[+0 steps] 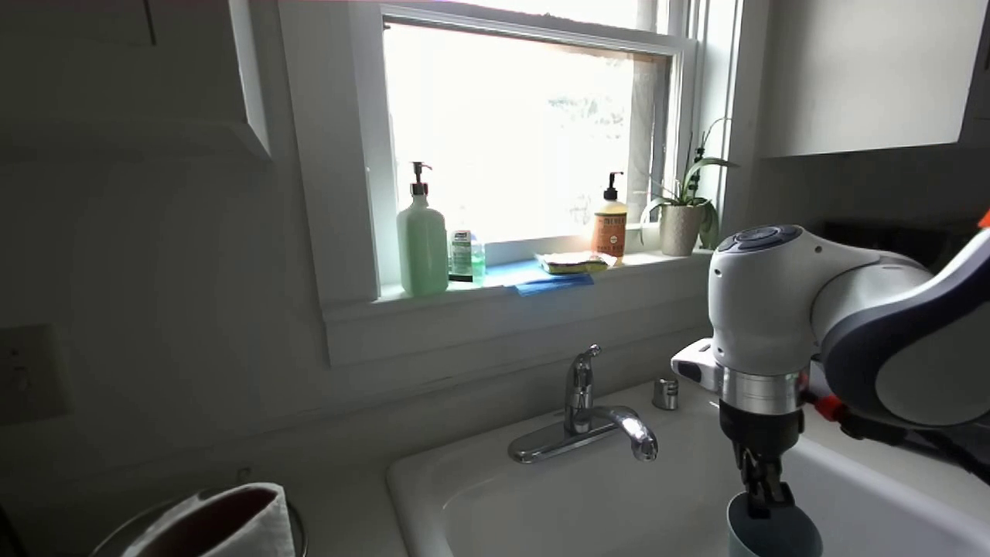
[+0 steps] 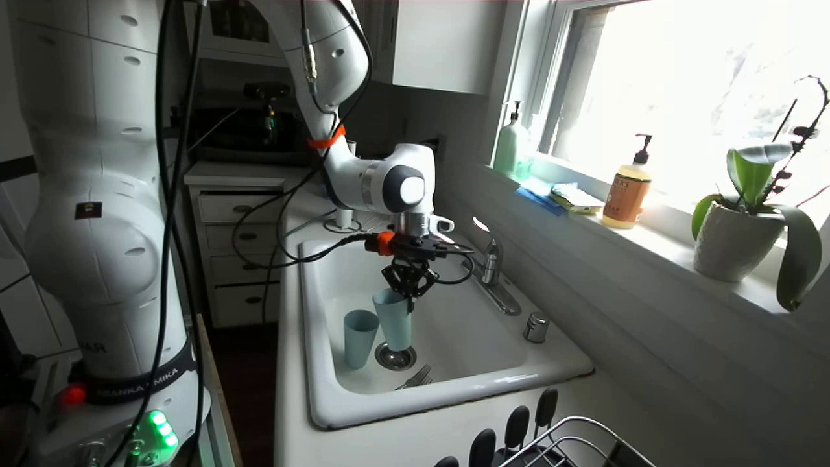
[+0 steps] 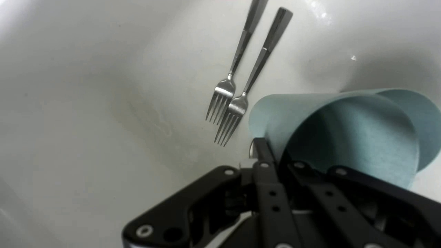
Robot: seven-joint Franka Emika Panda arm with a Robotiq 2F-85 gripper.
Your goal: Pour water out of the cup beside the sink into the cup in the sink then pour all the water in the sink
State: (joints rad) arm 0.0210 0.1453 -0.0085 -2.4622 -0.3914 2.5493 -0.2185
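In an exterior view, blue cup (image 2: pixel 359 342) seen upright in sink (image 2: pixel 454 394), ten o'clock from drain (image 2: pixel 393 361); second cup (image 2: pixel 393 324), at twelve, pinched at rim by tool (image 2: pixel 410 302), jaws closed on its wall; faucet (image 2: pixel 492 267) noted at two o'clock from second cup.

Pale blue-green is shared by the held cup (image 2: pixel 397 331) and the other cup (image 2: pixel 358 342). The sink (image 2: pixel 428 400) is coloured white, the claw (image 2: pixel 410 302) black, the forks (image 3: pixel 238 104) and faucet (image 1: pixel 578 398) silver. The white arm (image 1: pixel 762 309) is ringed by an orange band (image 2: pixel 327 139); green is seen in the pump bottle (image 1: pixel 423 247), orange on the soap label (image 1: pixel 609 230).
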